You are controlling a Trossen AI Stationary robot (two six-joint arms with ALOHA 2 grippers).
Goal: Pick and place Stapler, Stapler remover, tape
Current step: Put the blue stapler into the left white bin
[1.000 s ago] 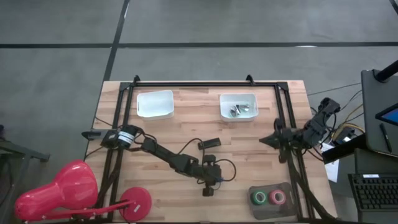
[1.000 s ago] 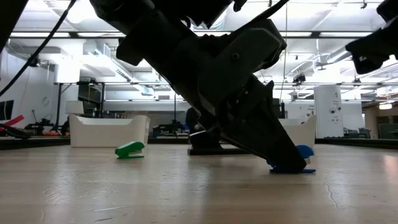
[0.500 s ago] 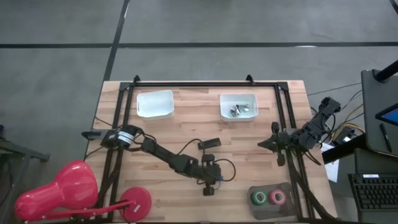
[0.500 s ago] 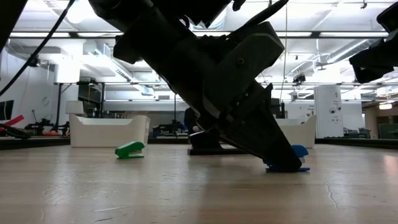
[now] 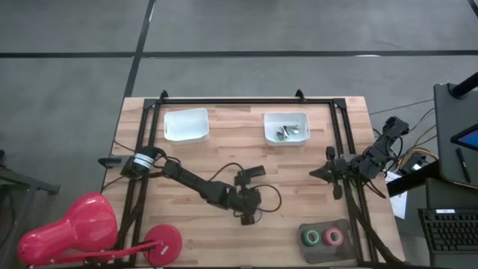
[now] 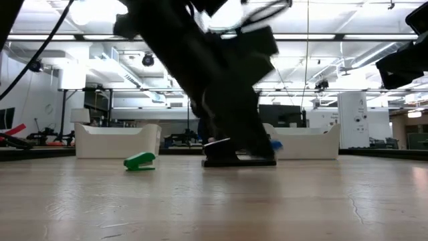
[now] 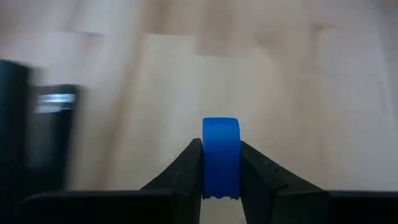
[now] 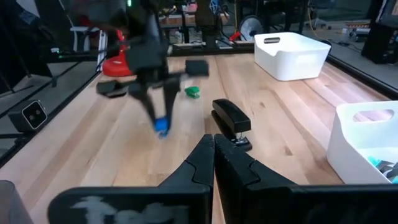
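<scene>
My left gripper [image 5: 247, 218] hangs over the middle of the table, just near of the black stapler [image 5: 252, 172], and is shut on a small blue staple remover [image 7: 221, 155]. The stapler lies flat on the wood [image 8: 231, 118]. A small green piece [image 6: 140, 161] rests on the table farther left. A green tape roll [image 5: 310, 237] and a red one [image 5: 333, 237] lie in a grey tray at the near right. My right gripper [image 8: 214, 149] waits shut above the table's right edge, touching nothing. My left gripper pinches the blue staple remover between its two fingers [image 7: 189, 163], one on each flat side. The fingers come from above, pointing down. The blue piece [image 8: 161, 126] hangs at the fingertips, lifted clear of the table.
Two white bins stand near the far edge: one on the left [image 5: 186, 123], and one on the right [image 5: 287, 127] holding small metal items. A red round-based stand [image 5: 160, 240] sits at the near left corner. A black frame [image 5: 246, 101] borders the table.
My left gripper has risen and drawn a little toward the stapler, carrying the blue staple remover with it. That piece sat on the table a second ago and now hangs clear above it.
</scene>
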